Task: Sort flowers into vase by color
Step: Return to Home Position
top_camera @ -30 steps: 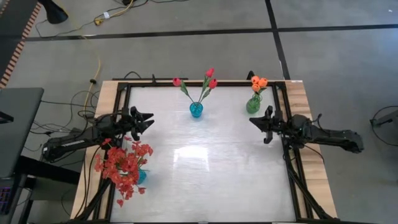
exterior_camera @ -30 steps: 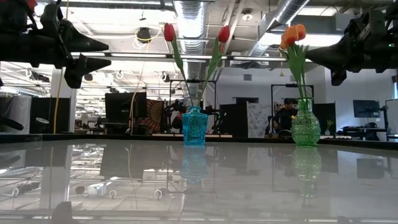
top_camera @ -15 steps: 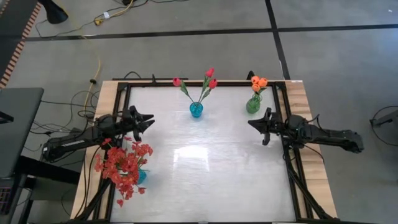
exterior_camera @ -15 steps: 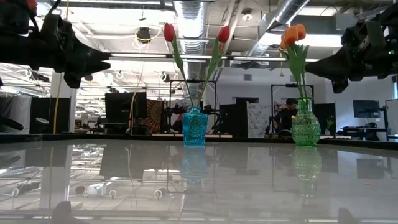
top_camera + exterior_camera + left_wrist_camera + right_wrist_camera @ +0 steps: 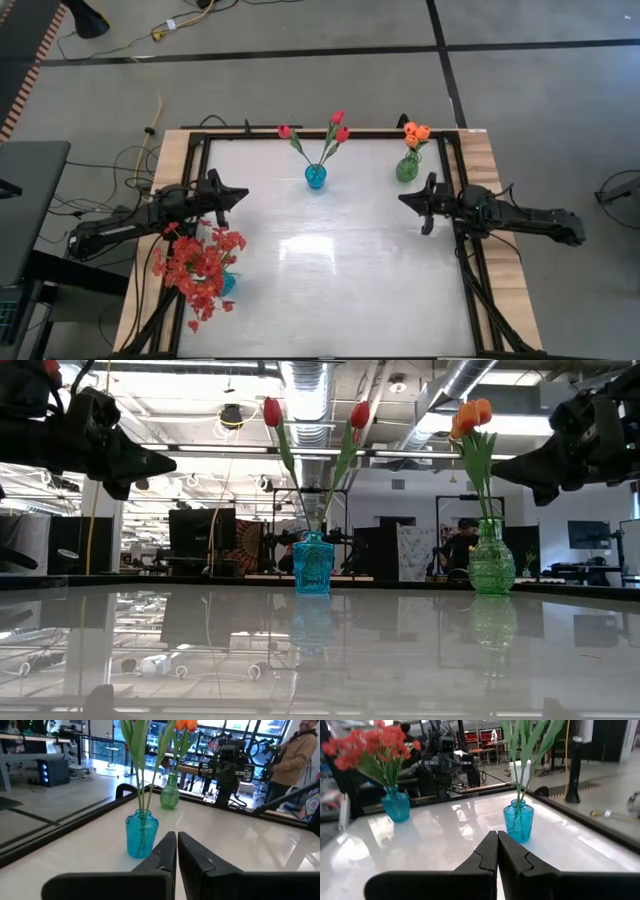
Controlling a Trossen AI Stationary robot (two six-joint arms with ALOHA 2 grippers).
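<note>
Three vases of flowers stand on the white table. A blue vase (image 5: 316,177) at the far middle holds red-pink tulips (image 5: 338,125). A green vase (image 5: 407,168) at the far right holds orange tulips (image 5: 416,132). A second blue vase (image 5: 228,284) at the near left holds a bushy spray of red blossoms (image 5: 200,265). My left gripper (image 5: 243,192) hovers shut above the table's left side, pointing right. My right gripper (image 5: 403,197) hovers shut above the right side, pointing left. Both hold nothing.
The black frame rail (image 5: 460,240) runs around the table, with wooden edges outside it. The table's middle (image 5: 330,260) lies bare between the arms. A person (image 5: 295,760) stands in the room beyond the table.
My left gripper has shut on nothing, staying above the table's left side. My right gripper's tips have dipped slightly. The vases and flowers have kept still.
</note>
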